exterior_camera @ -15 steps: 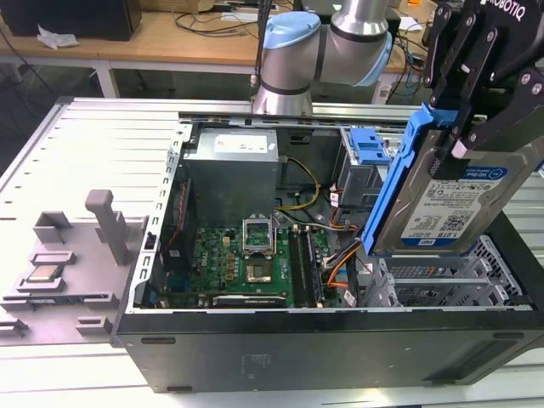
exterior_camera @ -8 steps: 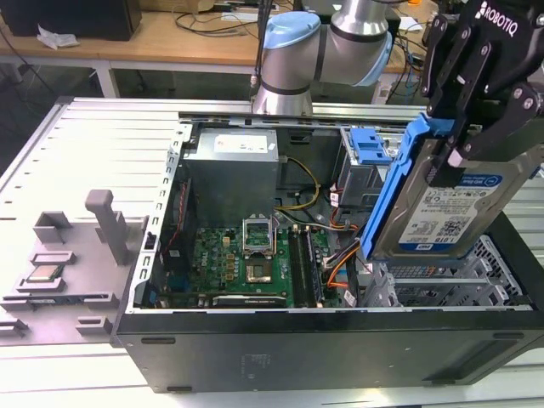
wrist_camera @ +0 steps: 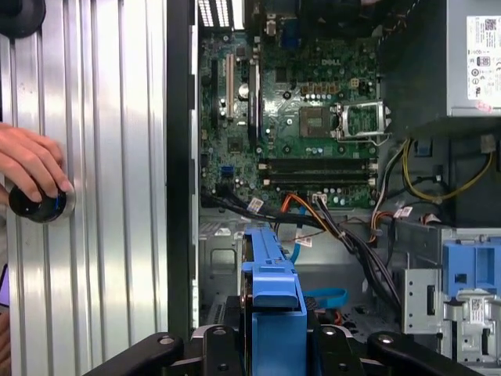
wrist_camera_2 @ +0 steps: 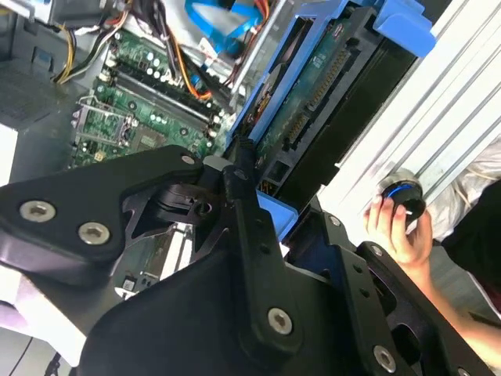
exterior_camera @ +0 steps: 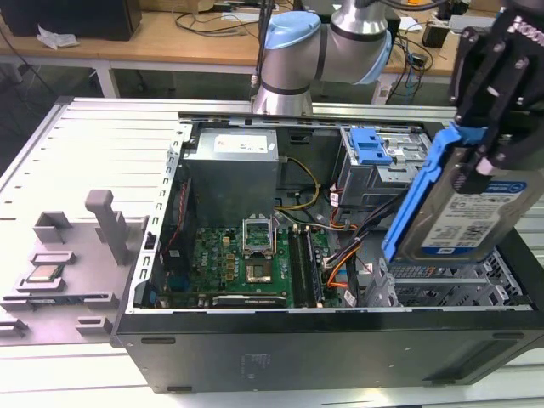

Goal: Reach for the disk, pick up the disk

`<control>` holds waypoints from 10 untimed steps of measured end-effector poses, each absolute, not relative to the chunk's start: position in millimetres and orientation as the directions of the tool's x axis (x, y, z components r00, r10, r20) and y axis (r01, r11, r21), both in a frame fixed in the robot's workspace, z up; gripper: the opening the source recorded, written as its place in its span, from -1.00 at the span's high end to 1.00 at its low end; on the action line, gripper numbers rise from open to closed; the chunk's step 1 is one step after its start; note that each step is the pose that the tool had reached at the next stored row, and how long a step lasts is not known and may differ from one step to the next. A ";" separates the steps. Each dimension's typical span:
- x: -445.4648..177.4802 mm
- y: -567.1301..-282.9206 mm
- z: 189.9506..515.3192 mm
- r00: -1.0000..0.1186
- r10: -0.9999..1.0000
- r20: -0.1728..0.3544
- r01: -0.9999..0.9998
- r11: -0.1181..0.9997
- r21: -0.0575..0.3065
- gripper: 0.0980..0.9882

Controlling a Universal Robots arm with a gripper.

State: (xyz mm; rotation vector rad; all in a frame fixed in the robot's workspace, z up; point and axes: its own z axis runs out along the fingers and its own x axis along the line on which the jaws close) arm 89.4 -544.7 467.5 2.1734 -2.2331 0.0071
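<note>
The disk (exterior_camera: 463, 204), a silver hard drive with a white-and-blue label in a blue plastic bracket, hangs tilted above the open computer case (exterior_camera: 323, 340) at the exterior view's right. My black gripper (exterior_camera: 478, 151) is shut on its upper end. In the second wrist view the disk (wrist_camera_2: 329, 86) shows its circuit-board side, running away from the gripper (wrist_camera_2: 262, 200). In the first wrist view the disk's blue bracket edge (wrist_camera: 270, 286) sticks out from between the gripper (wrist_camera: 270, 345) fingers, over the case's drive bay.
Inside the case lie the motherboard (exterior_camera: 242, 263), grey power supply (exterior_camera: 234, 170), orange and black cables (exterior_camera: 340, 255) and a blue drive-cage latch (exterior_camera: 371, 146). A grey fixture with a small silver chip (exterior_camera: 44, 272) sits at the exterior view's left. A person's hand (wrist_camera: 31, 168) rests on a black knob (wrist_camera: 39, 205).
</note>
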 end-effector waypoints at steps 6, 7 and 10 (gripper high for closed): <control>103.2 -544.6 465.5 -0.027 -0.999 0.022 -0.999 0.028 0.017 0.39; 102.4 -544.7 464.7 -0.027 -0.999 0.021 -0.999 0.028 0.017 0.39; 97.5 -544.9 462.7 -0.027 -0.999 0.021 -0.999 0.028 0.017 0.39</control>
